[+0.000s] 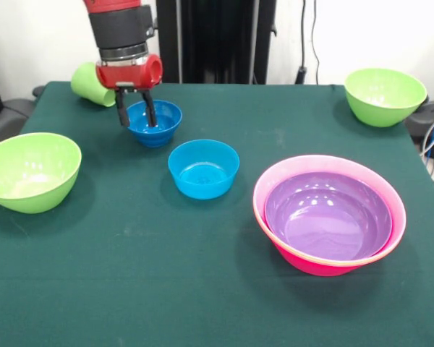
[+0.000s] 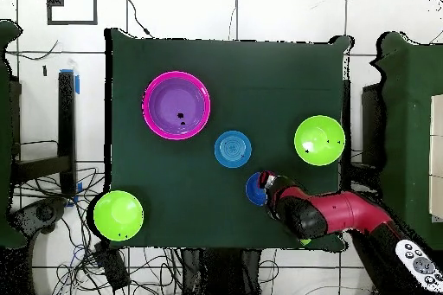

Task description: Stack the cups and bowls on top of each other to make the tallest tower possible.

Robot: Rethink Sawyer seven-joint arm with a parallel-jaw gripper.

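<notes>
The gripper (image 1: 136, 110) hangs at upper left of the front view, fingers spread astride the rim of a small blue bowl (image 1: 159, 124) — one inside, one outside. A second blue bowl (image 1: 203, 168) sits nearby; the tower (image 1: 329, 214) — purple nested in pink — stands lower right.

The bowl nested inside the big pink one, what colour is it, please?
Purple, shown best in the front view.
</notes>
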